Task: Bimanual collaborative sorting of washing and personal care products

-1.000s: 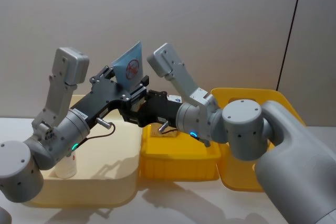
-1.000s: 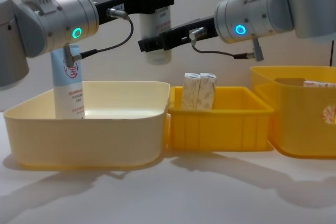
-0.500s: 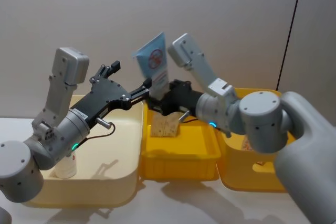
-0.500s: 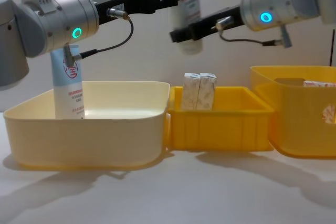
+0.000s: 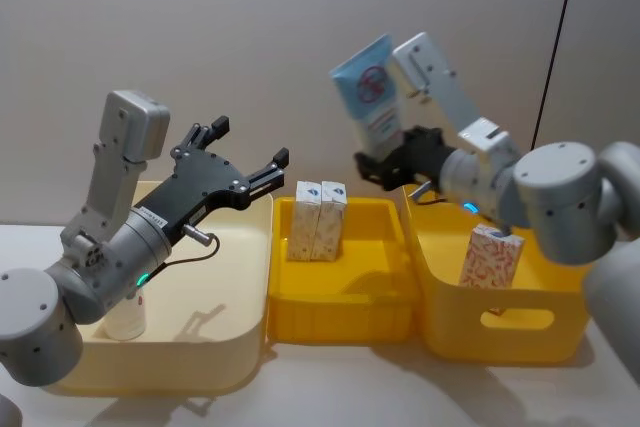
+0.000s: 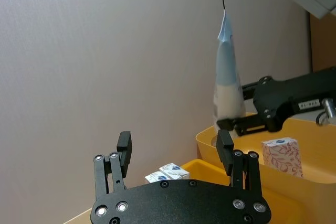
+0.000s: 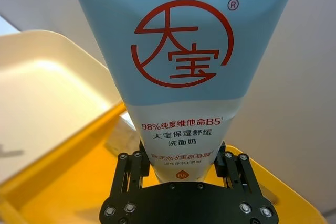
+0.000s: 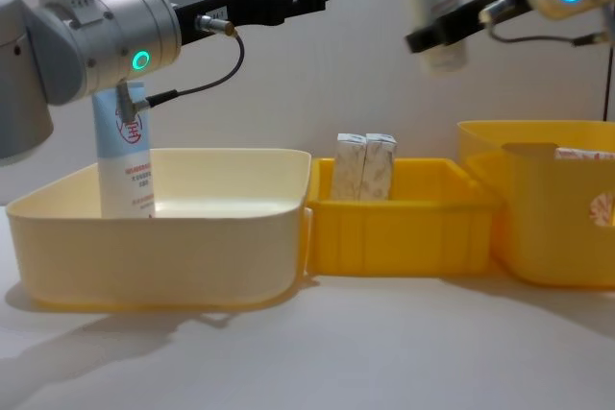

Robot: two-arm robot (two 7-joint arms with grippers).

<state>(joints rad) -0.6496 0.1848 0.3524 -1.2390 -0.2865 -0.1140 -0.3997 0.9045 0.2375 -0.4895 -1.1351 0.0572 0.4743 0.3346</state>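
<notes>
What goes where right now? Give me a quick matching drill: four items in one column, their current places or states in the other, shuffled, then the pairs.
Column 1
1. squeeze tube
2. second squeeze tube
3. pair of small cartons
4. left gripper

Column 2
A. standing upright in the cream bin
B. jaws open, holding nothing, above the cream bin
C. held in the air by the right gripper
D. standing side by side in the middle yellow bin

Pairs: 1-C, 2-A, 3-D, 4-B
</notes>
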